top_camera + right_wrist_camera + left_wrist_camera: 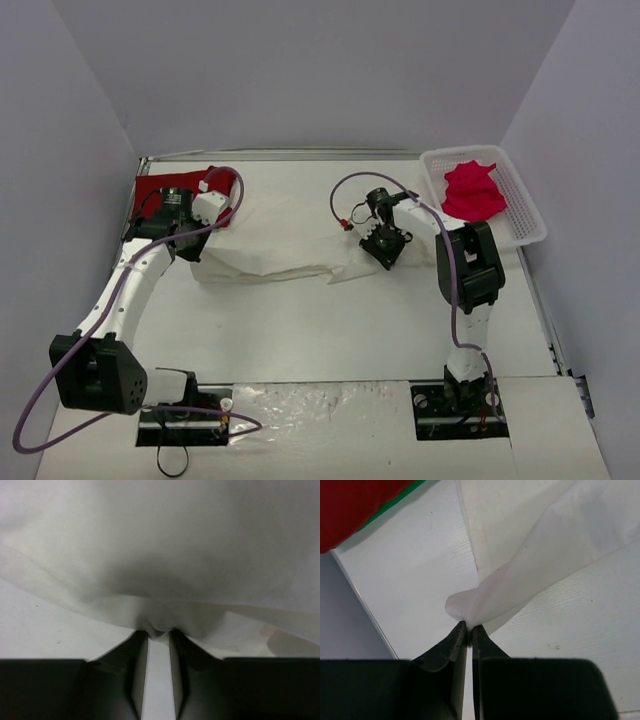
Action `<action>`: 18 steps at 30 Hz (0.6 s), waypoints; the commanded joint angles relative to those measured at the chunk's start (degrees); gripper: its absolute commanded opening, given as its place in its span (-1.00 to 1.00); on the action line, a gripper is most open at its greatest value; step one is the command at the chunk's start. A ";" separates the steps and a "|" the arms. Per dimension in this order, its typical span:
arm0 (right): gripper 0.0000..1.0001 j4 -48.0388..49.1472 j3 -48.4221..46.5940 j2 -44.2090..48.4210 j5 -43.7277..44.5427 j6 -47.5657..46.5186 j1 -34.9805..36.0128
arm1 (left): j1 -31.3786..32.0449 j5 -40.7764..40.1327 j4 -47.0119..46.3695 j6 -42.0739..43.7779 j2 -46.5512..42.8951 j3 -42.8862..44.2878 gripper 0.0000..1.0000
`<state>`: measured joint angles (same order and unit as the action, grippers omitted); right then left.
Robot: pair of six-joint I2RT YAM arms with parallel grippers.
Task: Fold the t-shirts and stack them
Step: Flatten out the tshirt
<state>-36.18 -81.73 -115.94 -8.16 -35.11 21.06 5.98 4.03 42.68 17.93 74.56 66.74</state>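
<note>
The cream-white t-shirt (pixel 290 225) lies spread across the upper middle of the table (pixel 320 330) in the top view, its lower edge rumpled and partly turned over. The left gripper (pixel 469 628) sits at the shirt's left end; in the left wrist view its jaws are pressed together on a small rounded corner of the white cloth, which runs away from the tips toward the upper right of that frame. The right gripper (pixel 159 632) is at the shirt's right end, just right of centre in the top view. Its jaws stand only narrowly apart, and a puckered fold of the same cloth is caught between the tips, with the fabric rising behind them. The red t-shirt (pixel 155 188) lies in the upper left corner of the table, partly behind the left arm. The pinkish-red t-shirt (pixel 472 190) sits crumpled inside the white basket (pixel 528 225) at the upper right
</note>
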 commanded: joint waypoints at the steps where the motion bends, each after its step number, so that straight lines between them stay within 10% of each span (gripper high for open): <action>1: -0.63 -1.26 -1.67 -1.13 1.13 0.92 0.21 | -0.35 0.80 -0.31 -0.09 -1.26 0.41 -0.95; 3: -1.00 -1.17 -1.24 -0.61 1.13 0.84 0.21 | -0.35 0.80 -0.40 -0.09 -1.18 0.32 -0.95; 18: -1.00 -15.03 -1.05 14.41 -3.07 -2.41 0.21 | -0.44 0.89 0.13 -0.18 -0.74 1.90 -0.95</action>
<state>-40.71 -81.01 -107.07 -8.29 -35.48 21.06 5.96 4.73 42.61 17.93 74.70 66.74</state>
